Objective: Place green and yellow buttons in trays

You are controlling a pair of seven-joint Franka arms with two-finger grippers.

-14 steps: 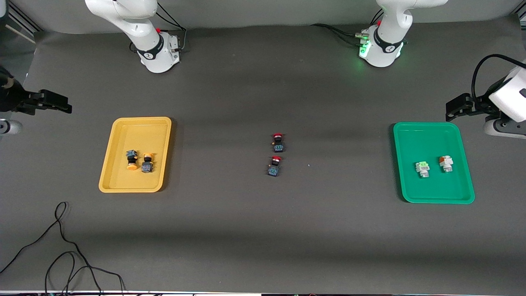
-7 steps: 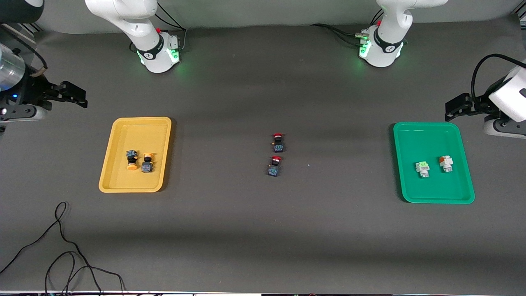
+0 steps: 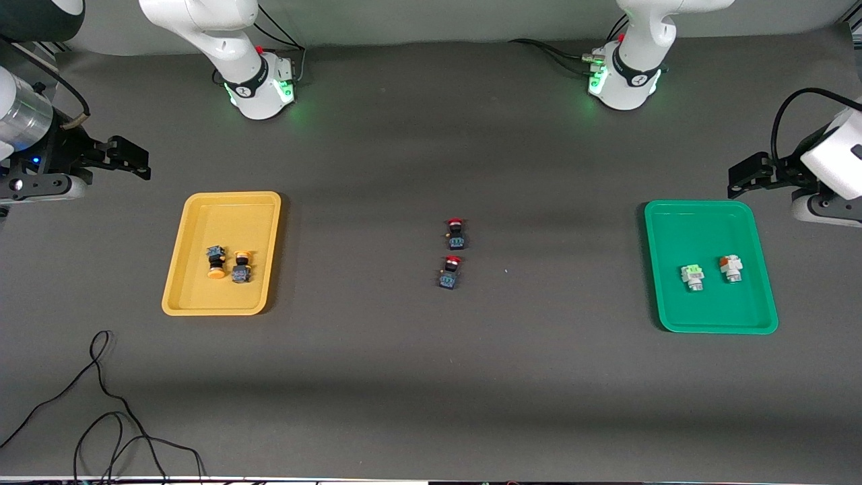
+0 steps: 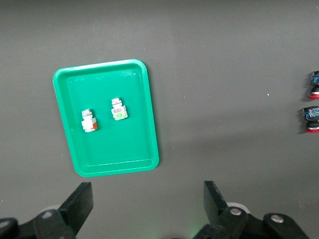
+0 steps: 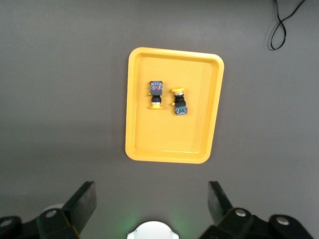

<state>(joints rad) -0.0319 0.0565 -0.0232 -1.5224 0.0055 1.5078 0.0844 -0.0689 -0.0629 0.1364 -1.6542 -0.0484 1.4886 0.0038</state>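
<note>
The yellow tray (image 3: 202,296) lies toward the right arm's end of the table. Two orange-yellow capped buttons (image 3: 215,261) (image 3: 242,266) lie side by side in it. The green tray (image 3: 714,229) lies toward the left arm's end and holds a green-topped white button (image 3: 692,276) and an orange-marked white button (image 3: 730,268). My right gripper (image 3: 138,162) hangs open and empty in the air, off the yellow tray's (image 5: 169,144) short edge. My left gripper (image 3: 737,180) hangs open and empty just off the green tray's (image 4: 129,134) corner.
Two red-capped dark buttons (image 3: 456,233) (image 3: 450,271) lie mid-table, one nearer the front camera than the other. A black cable (image 3: 101,404) loops near the table's front edge at the right arm's end. The arm bases (image 3: 259,87) (image 3: 623,81) stand along the back edge.
My right gripper has drifted in from the table's end toward the yellow tray's side. The left gripper has hardly moved. No button has shifted.
</note>
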